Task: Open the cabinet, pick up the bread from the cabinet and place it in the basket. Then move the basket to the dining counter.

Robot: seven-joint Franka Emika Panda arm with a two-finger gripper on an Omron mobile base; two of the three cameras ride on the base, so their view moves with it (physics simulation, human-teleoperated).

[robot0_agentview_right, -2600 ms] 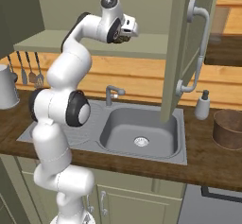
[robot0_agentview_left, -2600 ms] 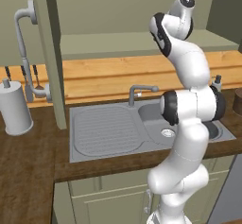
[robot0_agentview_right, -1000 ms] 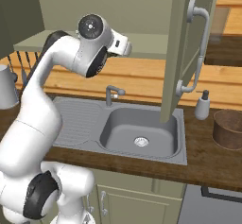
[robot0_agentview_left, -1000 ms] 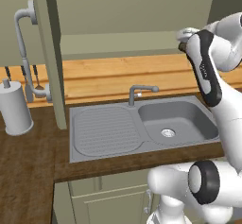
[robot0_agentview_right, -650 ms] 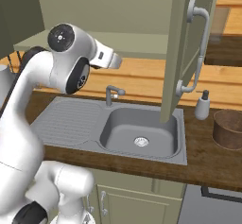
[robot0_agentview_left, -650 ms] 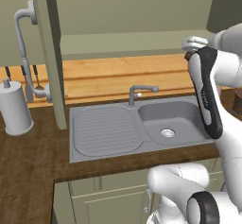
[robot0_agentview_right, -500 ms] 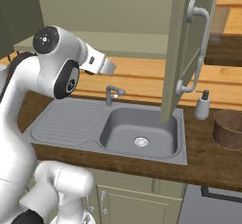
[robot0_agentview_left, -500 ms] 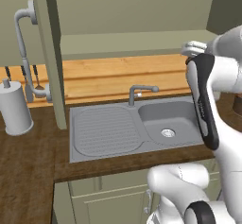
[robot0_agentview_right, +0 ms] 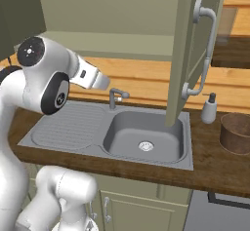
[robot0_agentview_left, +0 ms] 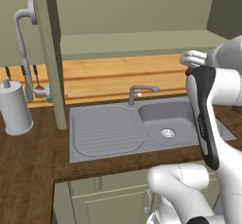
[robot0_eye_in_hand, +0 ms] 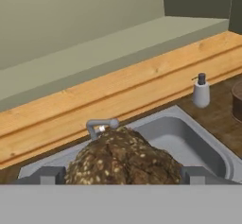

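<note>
Here, nearest the hand camera, the gripper (robot0_eye_in_hand: pixel 122 175) stands spread wide around the bread (robot0_eye_in_hand: pixel 124 158), a dark brown seeded loaf that sits between its two fingers (robot0_eye_in_hand: pixel 47 176) at six o'clock of the hand view; the loaf fills the gap, so it looks held. Just beyond it, at about nine o'clock from the loaf's top, the grey tap (robot0_eye_in_hand: pixel 100 125) rises over the grey sink (robot0_eye_in_hand: pixel 189 140). Farther out, at two o'clock, a white soap dispenser (robot0_eye_in_hand: pixel 201 92) stands on the dark wood worktop (robot0_eye_in_hand: pixel 218 116), and at three o'clock the brown rim of the basket (robot0_eye_in_hand: pixel 237 95) meets the picture's edge.

In the right base view the basket (robot0_agentview_right: pixel 236 133) sits on the worktop at four o'clock, just beside the dispenser (robot0_agentview_right: pixel 209 109) and well apart from the sink (robot0_agentview_right: pixel 141 137). Above the sink, the cabinet (robot0_agentview_right: pixel 193 45) door hangs open edge-on, its curved grey handle (robot0_agentview_right: pixel 205 54) at two o'clock. In the left base view the other door (robot0_agentview_left: pixel 49 53) stands open at ten o'clock, with a white canister (robot0_agentview_left: pixel 15 107) on the worktop at nine o'clock.
</note>
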